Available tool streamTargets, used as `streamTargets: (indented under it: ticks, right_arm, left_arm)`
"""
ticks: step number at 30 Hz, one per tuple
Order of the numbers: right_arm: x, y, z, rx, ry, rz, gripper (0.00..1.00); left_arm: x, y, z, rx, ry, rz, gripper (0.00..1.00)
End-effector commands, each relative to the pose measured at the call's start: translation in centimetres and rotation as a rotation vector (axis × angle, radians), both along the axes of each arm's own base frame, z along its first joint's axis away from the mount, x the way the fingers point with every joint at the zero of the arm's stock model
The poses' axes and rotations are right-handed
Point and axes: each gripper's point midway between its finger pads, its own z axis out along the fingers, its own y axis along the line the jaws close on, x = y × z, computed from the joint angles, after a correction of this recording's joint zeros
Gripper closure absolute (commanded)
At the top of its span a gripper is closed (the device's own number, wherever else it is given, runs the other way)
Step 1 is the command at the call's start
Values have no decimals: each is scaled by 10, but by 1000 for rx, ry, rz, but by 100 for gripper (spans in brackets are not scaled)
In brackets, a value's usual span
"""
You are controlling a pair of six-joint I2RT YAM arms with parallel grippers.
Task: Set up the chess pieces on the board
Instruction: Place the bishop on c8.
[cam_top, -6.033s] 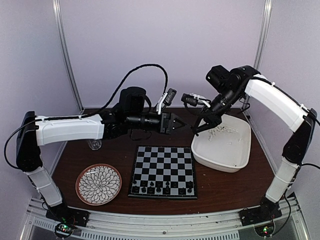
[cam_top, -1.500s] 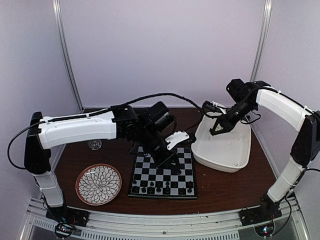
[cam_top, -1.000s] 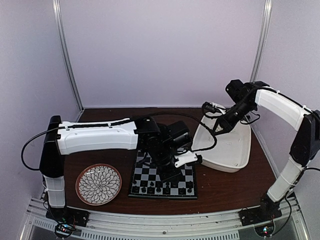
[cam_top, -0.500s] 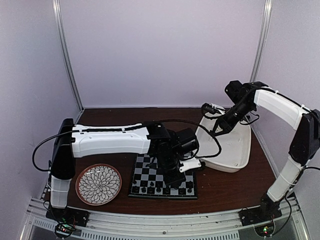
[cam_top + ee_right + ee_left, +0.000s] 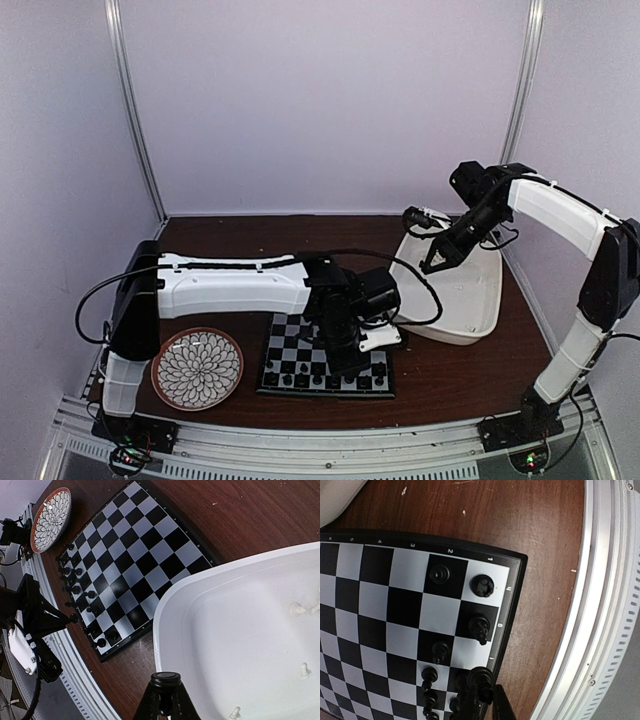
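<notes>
Showing the left claw (image 5: 480, 695) clenched on a black chess piece (image 5: 480, 678), directly above the edge of the board (image 5: 406, 573). Other black pieces (image 5: 482, 585) stand just ahead of its tips, in the two rows along that edge. Further right, the right claw (image 5: 165, 692) grips a second black piece (image 5: 165, 679) over the rim of the white tub (image 5: 210, 630); white pieces (image 5: 297, 609) lie beyond it.

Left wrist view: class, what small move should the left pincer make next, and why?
Probably lower the left pincer straight down, then open it. It is shut on a black piece that hangs just over the edge row of the board, next to the standing black pieces. The pale square by the last of them looks free.
</notes>
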Motion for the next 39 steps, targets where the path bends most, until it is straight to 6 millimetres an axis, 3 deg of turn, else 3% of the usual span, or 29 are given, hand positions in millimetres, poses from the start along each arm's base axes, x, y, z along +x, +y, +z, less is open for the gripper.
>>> streamTargets:
  ticks: [1, 22, 39]
  right_arm:
    - [4, -3, 4, -12, -8, -13, 95]
    - [3, -6, 4, -27, -13, -18, 95]
    - [2, -5, 4, -21, -6, -18, 94]
  left_arm:
    - [1, -6, -4, -21, -21, -20, 100]
    - [5, -5, -25, -51, 12, 13, 100]
    - [13, -2, -24, -60, -18, 55, 100]
